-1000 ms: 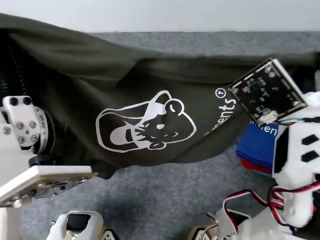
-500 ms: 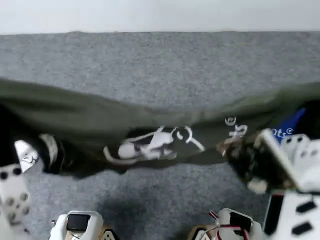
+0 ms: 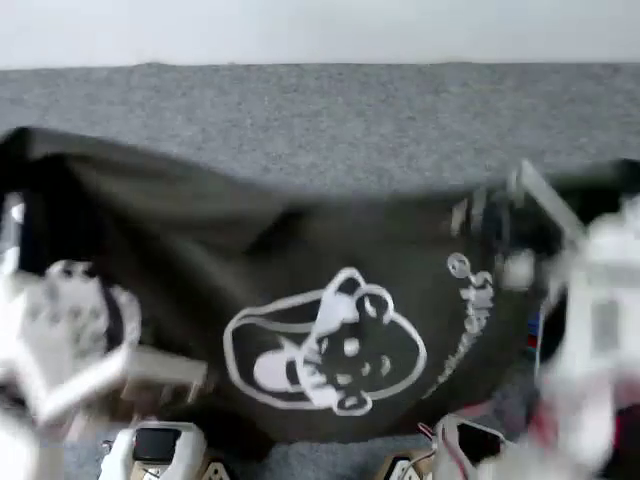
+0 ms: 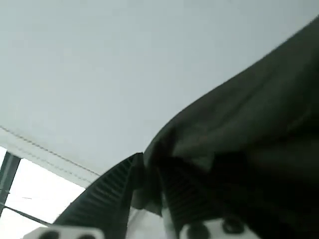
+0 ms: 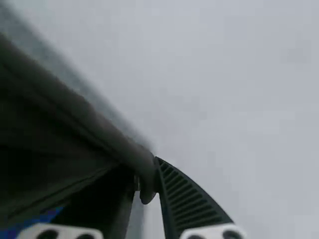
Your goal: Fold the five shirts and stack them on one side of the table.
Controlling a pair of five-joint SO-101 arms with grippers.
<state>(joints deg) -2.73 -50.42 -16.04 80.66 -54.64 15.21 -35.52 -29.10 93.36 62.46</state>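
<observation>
Shirt (image 3: 300,260) had spread out from a bunched narrow band to a broad sheet, print open again. It hung above the grey table (image 3: 320,110), stretched between left gripper (image 4: 146,181) and right gripper (image 5: 146,186), each with fingers clamped on a pinch of its edge. Judged soft, light and limp: it would sag wherever unsupported, so best held at two opposite corners.

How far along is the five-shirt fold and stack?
Done: hard to count; a bit of blue fabric near the right gripper hints that a stack has been started. In hand: the dark green shirt, unfolded, pinched at its edge by the left gripper and the right gripper, spread above the table. Left: fold this shirt and stack it; how many others remain cannot be told.
</observation>
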